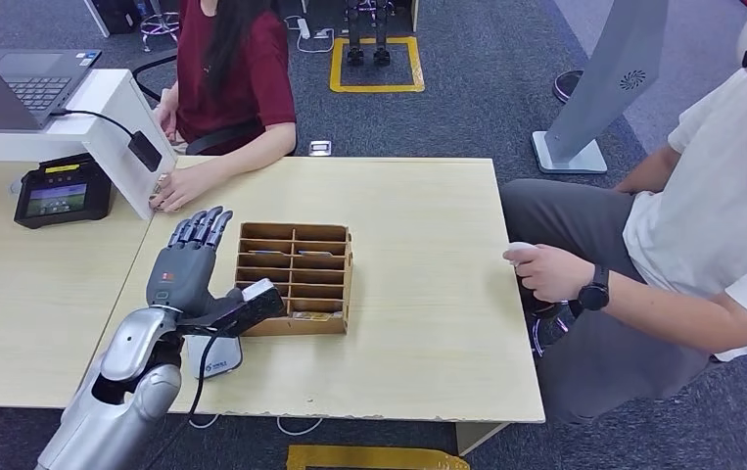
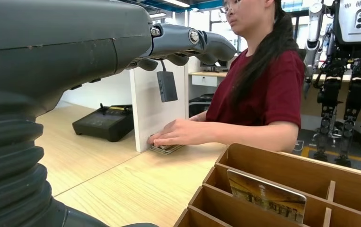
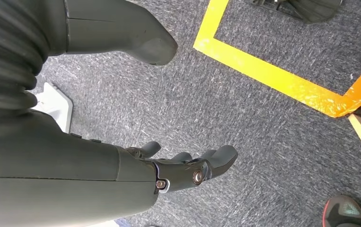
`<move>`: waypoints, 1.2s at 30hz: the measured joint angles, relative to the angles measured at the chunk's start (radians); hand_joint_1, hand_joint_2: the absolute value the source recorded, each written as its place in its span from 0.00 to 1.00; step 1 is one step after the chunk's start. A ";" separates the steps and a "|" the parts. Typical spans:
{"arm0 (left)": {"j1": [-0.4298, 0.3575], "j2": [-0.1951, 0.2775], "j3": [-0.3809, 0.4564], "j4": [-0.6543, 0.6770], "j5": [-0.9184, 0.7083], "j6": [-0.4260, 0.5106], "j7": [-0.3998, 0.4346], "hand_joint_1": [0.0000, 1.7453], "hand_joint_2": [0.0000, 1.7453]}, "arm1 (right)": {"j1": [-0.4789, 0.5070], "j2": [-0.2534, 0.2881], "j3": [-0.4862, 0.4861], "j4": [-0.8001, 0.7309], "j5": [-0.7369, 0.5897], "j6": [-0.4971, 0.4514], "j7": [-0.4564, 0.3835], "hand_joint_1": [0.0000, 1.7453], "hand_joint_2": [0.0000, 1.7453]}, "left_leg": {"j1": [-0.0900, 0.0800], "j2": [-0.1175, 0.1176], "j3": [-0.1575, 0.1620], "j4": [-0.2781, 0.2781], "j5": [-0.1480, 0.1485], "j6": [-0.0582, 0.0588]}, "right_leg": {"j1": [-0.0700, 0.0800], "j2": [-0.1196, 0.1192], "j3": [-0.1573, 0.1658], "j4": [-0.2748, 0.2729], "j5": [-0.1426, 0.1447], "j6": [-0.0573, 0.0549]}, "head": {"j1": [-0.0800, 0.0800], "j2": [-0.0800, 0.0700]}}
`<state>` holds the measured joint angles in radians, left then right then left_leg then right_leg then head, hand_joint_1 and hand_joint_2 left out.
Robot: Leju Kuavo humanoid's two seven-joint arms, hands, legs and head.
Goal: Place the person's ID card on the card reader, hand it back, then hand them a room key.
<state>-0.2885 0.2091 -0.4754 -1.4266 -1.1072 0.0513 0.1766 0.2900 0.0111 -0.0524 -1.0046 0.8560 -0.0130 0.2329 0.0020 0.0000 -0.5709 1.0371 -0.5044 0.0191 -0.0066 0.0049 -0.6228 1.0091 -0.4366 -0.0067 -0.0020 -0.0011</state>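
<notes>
The robot's left hand (image 1: 188,262) hovers above the pale wooden bench (image 1: 418,323), fingers stretched flat and apart and pointing toward 12 o'clock, thumb out toward 3 o'clock, holding nothing; the palm faces down, not offered to receive a card from the person in the dark red top (image 1: 227,73) seated at 12 o'clock. That person's hand (image 1: 178,191) rests flat on a small flat item at the foot of a white upright panel (image 1: 134,147), likely the ID card, though it is too covered to be sure. The black remote controller with a lit screen (image 1: 61,191) sits at 10 o'clock of the left hand. Just beside the hand at 3 o'clock stands the brown wooden compartment box (image 1: 296,279), with a picture-printed card (image 2: 266,196) standing upright in a slot, presumably a room key kept within reach for the last step. The right hand (image 3: 188,170) hangs over grey carpet with fingers extended and nothing in them, idle because the work lies on the left side. A second person in a white shirt (image 1: 702,225) sits at 3 o'clock holding a small controller.
</notes>
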 joint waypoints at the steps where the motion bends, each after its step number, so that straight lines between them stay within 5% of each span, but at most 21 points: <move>1: 0.000 -0.001 0.001 0.003 0.000 0.000 0.000 0.00 1.00 | 0.000 0.001 -0.001 0.000 0.000 0.000 0.000 0.00 1.00 | 0.000 0.000 0.000 0.000 0.000 0.000 | 0.000 0.000 0.000 0.000 0.000 0.000 | 0.000 0.000; 36: -0.016 -0.052 0.004 0.014 0.054 -0.013 -0.037 0.00 1.00 | -0.002 0.005 -0.006 -0.003 0.013 0.012 -0.005 0.00 1.00 | 0.000 0.000 0.000 0.000 0.000 0.000 | 0.000 0.000 0.000 0.000 0.000 0.000 | 0.000 0.000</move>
<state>-0.3048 0.1569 -0.4711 -1.4122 -1.0531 0.0383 0.1400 0.2885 0.0164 -0.0584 -1.0077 0.8688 -0.0011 0.2281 0.0020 0.0000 -0.5709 1.0371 -0.5044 0.0191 -0.0066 0.0048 -0.6228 1.0091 -0.4366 -0.0067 -0.0023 -0.0011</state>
